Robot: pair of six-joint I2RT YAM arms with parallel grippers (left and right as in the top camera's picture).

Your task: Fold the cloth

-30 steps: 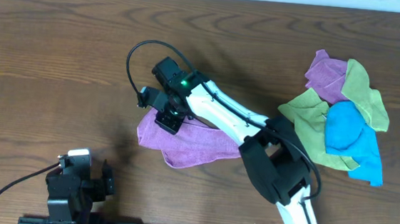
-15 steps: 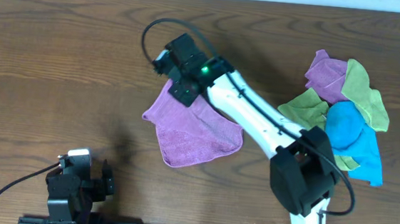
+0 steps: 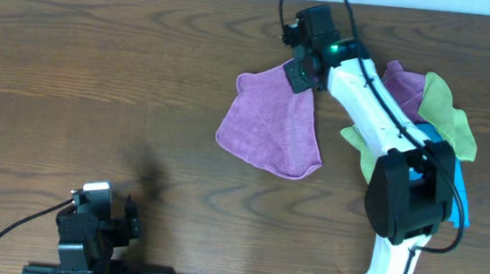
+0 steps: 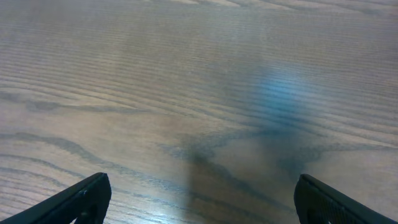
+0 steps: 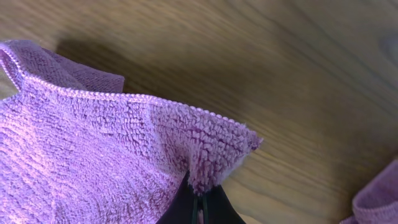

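Overhead top-down; wrists close; cloth (image 3: 272,126) shared

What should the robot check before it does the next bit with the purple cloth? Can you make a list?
1. Right gripper pinching a corner of the purple cloth: ok, the fingers are closed on the hem.
2. Cloth lying flat and square: not ok, its outline is uneven and fan-shaped.
3. Purple cloth apart from the pile of other cloths: ok, wood shows between them.
4. Left gripper free to help: ok, open with nothing between its fingers.
5. Bare table beside the cloth for laying it out: ok.
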